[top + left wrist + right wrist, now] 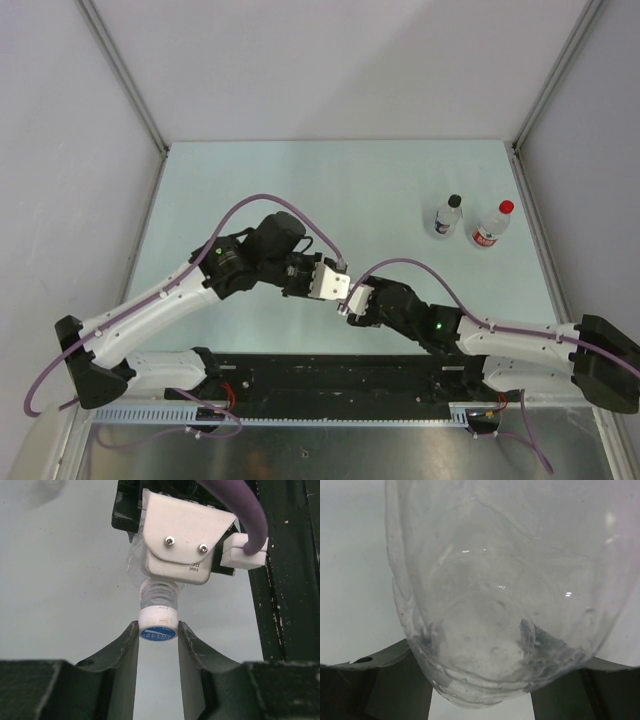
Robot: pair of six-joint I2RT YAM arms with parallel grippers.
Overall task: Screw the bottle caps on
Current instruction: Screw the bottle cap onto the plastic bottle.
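Looks like mid-screwing here: left gripper pinched on the whitish cap at the neck of the clear bottle clamped in the right gripper above the table, so next probably twist it down square, no cross-threading.

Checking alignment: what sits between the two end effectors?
A clear bottle: body in right end effector, whitish cap in left end effector; left wrist view.

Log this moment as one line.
left gripper: shut on whitish round plastic cap; right gripper: shut on clear plastic bottle; cap: on neck; other bottles: capped
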